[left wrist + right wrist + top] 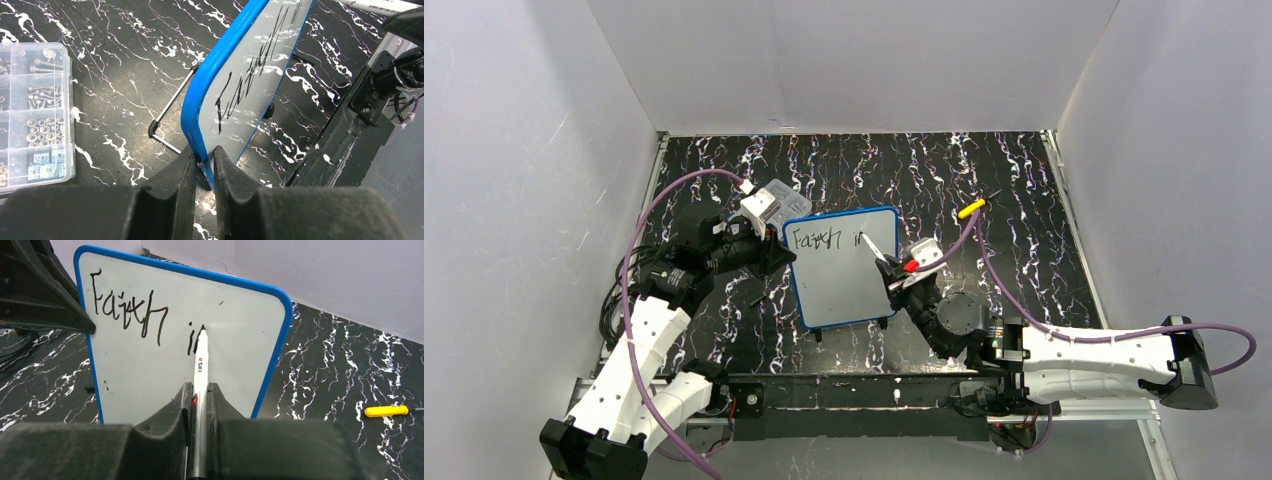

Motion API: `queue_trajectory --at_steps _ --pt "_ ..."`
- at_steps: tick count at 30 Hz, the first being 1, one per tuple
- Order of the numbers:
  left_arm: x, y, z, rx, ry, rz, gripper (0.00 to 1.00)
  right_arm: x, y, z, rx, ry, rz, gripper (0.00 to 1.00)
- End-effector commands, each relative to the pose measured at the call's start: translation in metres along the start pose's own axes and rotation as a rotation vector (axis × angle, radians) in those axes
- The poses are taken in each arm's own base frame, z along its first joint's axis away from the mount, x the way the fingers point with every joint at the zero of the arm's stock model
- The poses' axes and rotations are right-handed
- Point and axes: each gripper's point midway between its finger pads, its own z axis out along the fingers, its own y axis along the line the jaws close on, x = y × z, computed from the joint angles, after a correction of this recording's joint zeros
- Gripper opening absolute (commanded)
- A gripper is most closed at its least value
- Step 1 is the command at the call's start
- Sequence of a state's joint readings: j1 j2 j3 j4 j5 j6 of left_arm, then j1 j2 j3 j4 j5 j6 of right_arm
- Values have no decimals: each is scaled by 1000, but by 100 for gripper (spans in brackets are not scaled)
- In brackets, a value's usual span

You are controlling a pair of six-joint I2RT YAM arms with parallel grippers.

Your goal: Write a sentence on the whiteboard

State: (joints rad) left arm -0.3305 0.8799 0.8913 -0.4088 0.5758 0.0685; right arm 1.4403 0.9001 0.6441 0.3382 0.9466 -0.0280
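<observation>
Right gripper (200,396) clamps the marker (200,360), tip at twelve o'clock against the whiteboard (145,375), just past the sentence (145,319); left gripper (204,161) pinches its edge.

The whiteboard (844,285) was white with a blue frame; its writing (127,312) was black. The table (1024,180) was black with white marbled streaks (some faintly pink). The marker (200,365) was white, the tool (386,411) yellow, the cables (649,215) purple.

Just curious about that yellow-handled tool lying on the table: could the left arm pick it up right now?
Probably not. The left claw is shut on the blue edge of the whiteboard, and the yellow-handled tool lies on the far side of the board.
</observation>
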Motion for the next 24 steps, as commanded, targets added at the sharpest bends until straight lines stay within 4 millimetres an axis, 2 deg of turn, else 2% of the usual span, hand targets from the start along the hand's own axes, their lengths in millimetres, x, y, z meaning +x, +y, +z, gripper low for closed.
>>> queue_trajectory --at_steps 1,9,19,22,24 --pt "25 -2 3 13 84 -26 0 -19 -15 1 78 -53 38 1" --pt "25 -2 3 13 82 -24 0 0 -25 -6 116 15 43 1" --pt "25 -3 2 14 79 -22 0 27 -18 -9 79 112 13 1" --pt "25 -3 2 14 81 -23 0 26 -19 -11 76 110 19 1" --pt "25 -3 2 13 80 -24 0 18 -18 -11 67 92 27 1"
